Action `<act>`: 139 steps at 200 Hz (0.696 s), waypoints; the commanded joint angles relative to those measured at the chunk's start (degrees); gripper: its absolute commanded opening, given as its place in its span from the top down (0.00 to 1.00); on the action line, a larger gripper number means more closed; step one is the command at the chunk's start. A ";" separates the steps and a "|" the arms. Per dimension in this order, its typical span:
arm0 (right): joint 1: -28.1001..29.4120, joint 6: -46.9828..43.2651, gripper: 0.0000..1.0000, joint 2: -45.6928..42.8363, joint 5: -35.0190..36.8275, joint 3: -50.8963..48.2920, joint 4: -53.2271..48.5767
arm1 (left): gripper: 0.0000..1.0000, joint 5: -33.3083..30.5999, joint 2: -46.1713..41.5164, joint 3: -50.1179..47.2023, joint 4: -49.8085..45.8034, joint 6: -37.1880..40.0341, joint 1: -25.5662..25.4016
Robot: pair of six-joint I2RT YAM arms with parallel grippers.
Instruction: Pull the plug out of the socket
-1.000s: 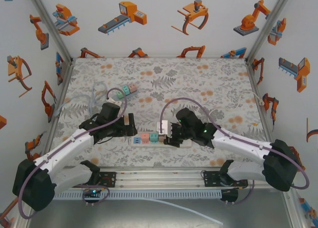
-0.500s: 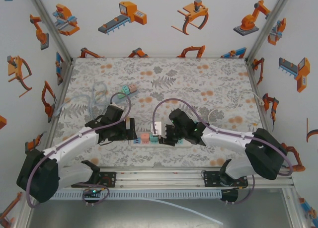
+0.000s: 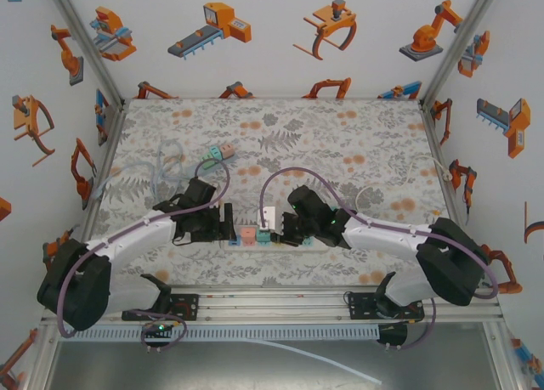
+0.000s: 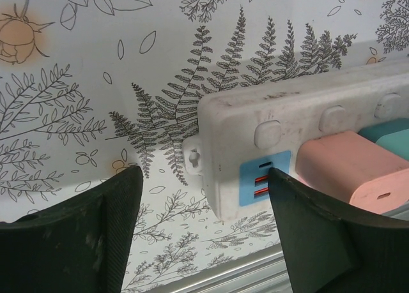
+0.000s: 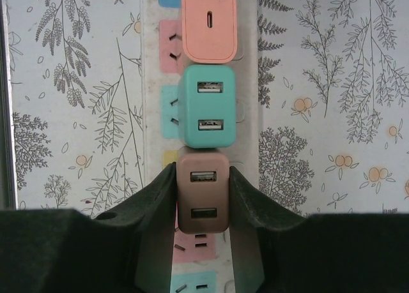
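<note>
Right wrist view: the right claw is pressed together on the brown plug, one dark finger flat against each of its long sides. The plug sits seated in the white power strip, its two USB ports facing the camera. Just beyond it along the strip comes a teal plug, edge to edge with the brown one, and then a pink plug at the top of the frame.

Left wrist view: the left claw is spread, its two fingers standing on either side of the strip's end. The left finger is clear of the strip. Whether the right finger touches it cannot be told. A blue panel with two orange USB slots sits on the strip between the fingers, and the pink plug is just beside that panel.

Top external view: the power strip lies on the flower-patterned counter near its near edge, a little left of the middle. The left claw is at the strip's left end and the right claw is over the plugs from the right. A loose teal-and-pink adapter lies well apart, toward the far left of the counter.
</note>
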 commanded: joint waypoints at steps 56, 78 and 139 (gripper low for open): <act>0.42 2.11 0.82 -3.72 0.82 2.89 5.07 | 0.30 -8.13 5.19 0.35 -5.70 0.20 -3.15; 0.42 2.44 0.84 -4.56 0.91 2.90 5.27 | 0.31 -9.38 6.48 0.84 -6.16 0.19 -4.13; 0.42 2.90 0.85 -6.49 1.25 2.55 5.60 | 0.31 -10.84 7.43 1.04 -6.30 -0.24 -5.02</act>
